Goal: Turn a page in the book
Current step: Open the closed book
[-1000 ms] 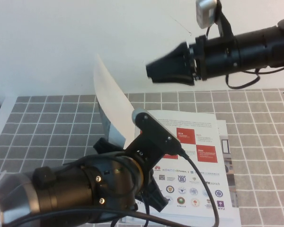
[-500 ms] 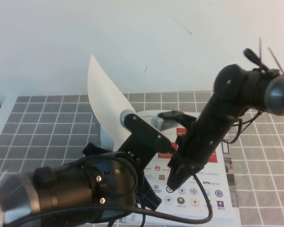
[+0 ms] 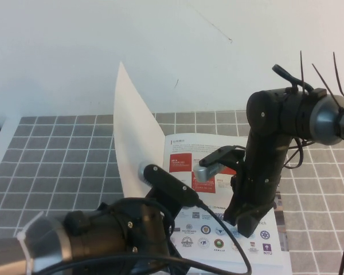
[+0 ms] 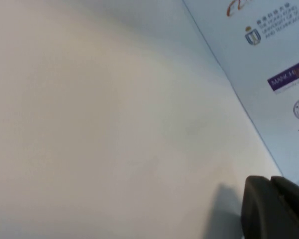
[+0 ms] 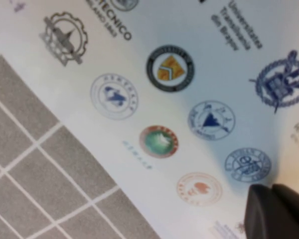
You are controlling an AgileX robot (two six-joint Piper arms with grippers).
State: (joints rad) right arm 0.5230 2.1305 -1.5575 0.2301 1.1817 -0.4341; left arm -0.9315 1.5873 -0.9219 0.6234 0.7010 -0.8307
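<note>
While my left claw (image 3: 160, 197), closed on nothing, props the page (image 3: 135, 129) upright over the book (image 3: 235, 229) on the counter (image 3: 57, 149), my clenched right claw (image 3: 246, 226) presses the book's logo page and may crease it, or the page may flop back.

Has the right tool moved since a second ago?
Yes. The right tool came down from above the far grid mat edge onto the book and its logo rows.
</note>
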